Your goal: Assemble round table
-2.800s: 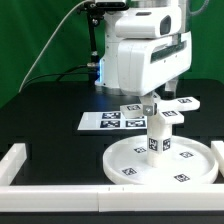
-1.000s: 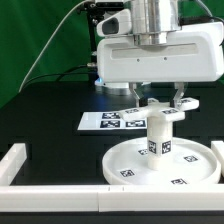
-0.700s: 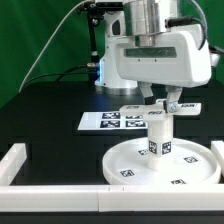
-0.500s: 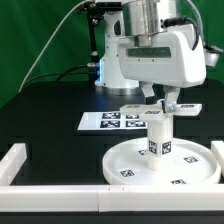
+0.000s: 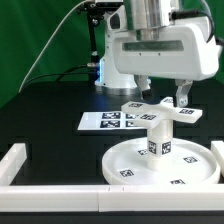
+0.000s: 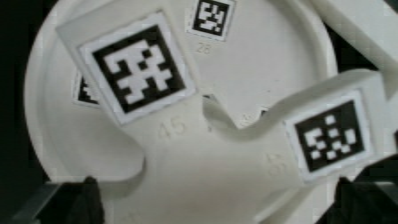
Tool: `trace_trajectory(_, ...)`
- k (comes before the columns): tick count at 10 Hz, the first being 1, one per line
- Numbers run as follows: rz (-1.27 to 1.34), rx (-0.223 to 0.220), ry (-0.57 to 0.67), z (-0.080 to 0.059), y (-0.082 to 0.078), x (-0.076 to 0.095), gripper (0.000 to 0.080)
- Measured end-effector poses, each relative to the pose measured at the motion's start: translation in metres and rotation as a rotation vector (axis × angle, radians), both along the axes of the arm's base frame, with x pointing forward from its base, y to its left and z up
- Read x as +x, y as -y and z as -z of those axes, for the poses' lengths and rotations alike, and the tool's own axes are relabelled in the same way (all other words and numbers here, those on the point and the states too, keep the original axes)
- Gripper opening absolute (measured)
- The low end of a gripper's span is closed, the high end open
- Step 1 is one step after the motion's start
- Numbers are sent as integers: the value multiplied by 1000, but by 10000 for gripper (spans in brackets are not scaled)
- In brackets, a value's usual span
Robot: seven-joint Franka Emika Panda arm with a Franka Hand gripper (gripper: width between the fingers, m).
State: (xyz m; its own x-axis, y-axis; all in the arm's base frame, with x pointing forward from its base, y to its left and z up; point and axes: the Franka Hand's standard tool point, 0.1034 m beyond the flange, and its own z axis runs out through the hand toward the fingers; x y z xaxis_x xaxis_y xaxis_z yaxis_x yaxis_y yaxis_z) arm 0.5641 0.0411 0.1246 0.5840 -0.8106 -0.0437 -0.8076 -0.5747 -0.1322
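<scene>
The bench [image 5: 45, 110] is a flat matte black surface, bare over most of its area on the exterior view's left. Behind it hangs a plain green backdrop [image 5: 40, 30], with a thin pale cable [image 5: 48, 50] curving down across it to the left. A white straight-edged border wall [image 5: 60, 172] runs along the near edge of the bench and turns a corner at the exterior view's left.

The marker board [image 5: 105, 121] lies flat on the bench beside the disc, showing two rows of black-and-white square tags; none of them carries readable letters or numbers, only coded blocks. No brand name or writing can be made out on the arm's white housing either.

The round disc [image 5: 160, 162] lies flat near the border wall, with small tags spaced around its top face. The cylinder leg [image 5: 159, 138] stands upright at its middle, a tag on its side. The cross-shaped base [image 5: 160, 109] sits across the top of the leg, its tagged arms reaching outward; in the wrist view the base [image 6: 196, 110] fills the picture with two large tags.

The tool [image 5: 163, 96] hangs over the base with its fingers apart, seemingly clear of the part, though the angle is poor.
</scene>
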Motion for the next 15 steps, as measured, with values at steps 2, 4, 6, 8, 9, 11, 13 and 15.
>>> trace_trajectory(2, -186, -11, 14, -5, 3, 0, 648)
trace_trajectory(4, -489, -38, -23, -1, -8, -4, 648)
trace_trajectory(6, -622, -44, -9, 0, -8, -4, 648)
trace_trajectory(8, -747, -49, 4, 0, -8, -4, 648)
trace_trajectory(9, -838, -55, 12, 1, -7, -5, 648)
trace_trajectory(11, -1095, -108, 11, 6, 3, -3, 648)
trace_trajectory(13, -1105, -108, 16, 7, 5, -2, 648)
trace_trajectory(15, -1102, -106, 15, 8, 5, -3, 648)
